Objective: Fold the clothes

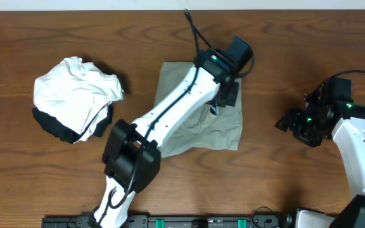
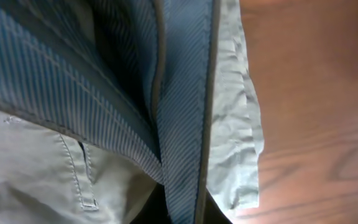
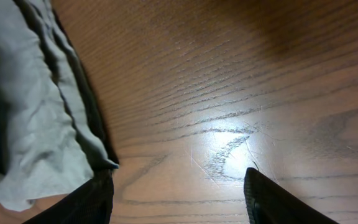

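Closed, the left claw (image 1: 225, 95) is clamped on the trousers (image 1: 224, 130) near their upper right edge, mid-frame in the overhead view. The right claw (image 3: 179, 199) is held well open and empty over the table (image 3: 229, 93), beside the trousers' right edge. A white garment (image 1: 75, 88) is noted at left.

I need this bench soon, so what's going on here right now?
The left end effector is shut on the trousers, which lie in a rough square mid-table. The right end effector hangs open and empty over the table beside them. A white garment sits aside.
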Robot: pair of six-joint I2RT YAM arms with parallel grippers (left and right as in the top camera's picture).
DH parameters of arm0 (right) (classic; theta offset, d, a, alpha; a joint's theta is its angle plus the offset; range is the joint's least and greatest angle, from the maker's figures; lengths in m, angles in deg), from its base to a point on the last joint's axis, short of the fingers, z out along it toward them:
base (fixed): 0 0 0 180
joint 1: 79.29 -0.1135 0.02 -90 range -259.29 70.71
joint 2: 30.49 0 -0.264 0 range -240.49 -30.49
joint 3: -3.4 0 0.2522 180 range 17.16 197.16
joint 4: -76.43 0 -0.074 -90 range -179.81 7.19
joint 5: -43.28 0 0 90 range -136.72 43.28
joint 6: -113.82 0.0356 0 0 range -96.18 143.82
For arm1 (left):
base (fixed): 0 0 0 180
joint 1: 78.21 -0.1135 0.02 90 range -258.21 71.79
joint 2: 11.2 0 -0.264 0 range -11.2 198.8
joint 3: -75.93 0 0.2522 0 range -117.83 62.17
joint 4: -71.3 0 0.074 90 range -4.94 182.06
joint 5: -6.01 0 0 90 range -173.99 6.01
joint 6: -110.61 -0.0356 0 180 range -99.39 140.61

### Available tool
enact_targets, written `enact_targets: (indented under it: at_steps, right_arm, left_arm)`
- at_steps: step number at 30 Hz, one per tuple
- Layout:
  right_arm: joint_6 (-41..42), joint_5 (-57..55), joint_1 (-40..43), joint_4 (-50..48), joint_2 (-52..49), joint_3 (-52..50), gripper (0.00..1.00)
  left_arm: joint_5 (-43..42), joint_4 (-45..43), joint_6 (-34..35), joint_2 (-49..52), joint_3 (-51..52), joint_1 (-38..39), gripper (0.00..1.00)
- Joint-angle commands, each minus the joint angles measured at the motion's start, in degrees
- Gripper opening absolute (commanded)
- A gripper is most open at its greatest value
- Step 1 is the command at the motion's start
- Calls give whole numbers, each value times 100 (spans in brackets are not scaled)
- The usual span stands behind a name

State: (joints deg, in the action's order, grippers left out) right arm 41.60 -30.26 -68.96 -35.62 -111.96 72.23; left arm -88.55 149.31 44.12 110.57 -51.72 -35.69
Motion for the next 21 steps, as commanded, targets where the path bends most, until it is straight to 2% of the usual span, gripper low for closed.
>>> enact_targets:
  at_steps: [1,4,5,6,7,15,19,20,21]
  right_arm:
    - [-7,-39,26,22,46,111,66]
    - [-7,-39,26,26,46,111,65]
    - [-7,-42,26,26,46,111,65]
    - [-7,-39,26,37,46,111,65]
    - [-7,-39,26,44,46,111,65]
    - [-33,-142,26,74,46,111,65]
    - [-308,55,20,-9,46,111,65]
    - [-612,396,15,-92,46,111,62]
    - [-1137,1128,7,-221,46,111,51]
  left_arm:
    - [-79,-11,190,7,-72,203,8]
    - [-81,7,229,9,-72,278,13]
    - [-83,13,229,9,-72,286,17]
    - [-83,35,227,7,-72,295,30]
    - [-83,61,208,7,-72,306,34]
    - [-24,627,-334,-282,-90,98,39]
    - [715,896,-334,-529,-90,-199,47]
    - [841,929,-337,-544,-90,-291,47]
    - [872,949,-393,-542,-87,-413,47]
